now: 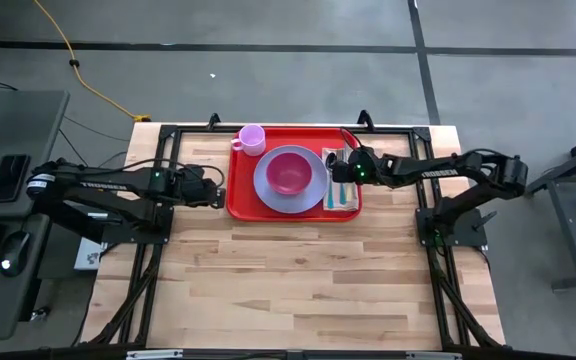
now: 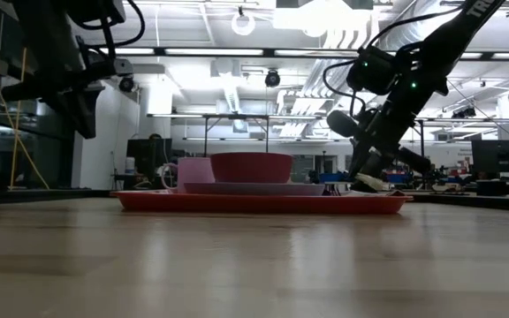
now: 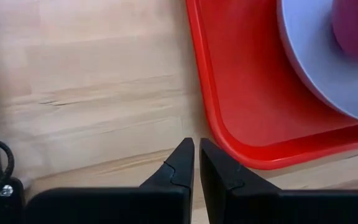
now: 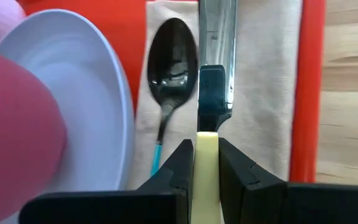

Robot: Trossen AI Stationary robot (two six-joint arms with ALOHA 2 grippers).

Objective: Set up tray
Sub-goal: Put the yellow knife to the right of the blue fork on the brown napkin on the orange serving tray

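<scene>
The red tray (image 1: 240, 206) lies at the table's far middle. On it stand a lavender plate (image 1: 268, 190) with a pink bowl (image 1: 288, 172) and a pink cup (image 1: 252, 138). A tan napkin (image 4: 260, 93) lies at the tray's right end with a dark spoon (image 4: 173, 56) on it. My right gripper (image 4: 207, 146) is over the napkin, shut on a knife (image 4: 219, 37) with a cream handle. My left gripper (image 3: 196, 146) is shut and empty, above the table just off the tray's left near corner (image 3: 229, 143). My right gripper pinches the knife's cream handle (image 4: 207, 152) between its two fingers. The fingers come from above, slanting down, and the knife runs on ahead along them. The blade (image 4: 219, 37) is over the napkin beside the spoon; whether it rests there I cannot tell.
The tray's raised right rim (image 4: 306, 93) runs close beside the napkin. Bare wooden table (image 1: 308, 280) lies on the near side of the tray. The black frame rails (image 1: 143, 270) run along the table's left and right sides.
</scene>
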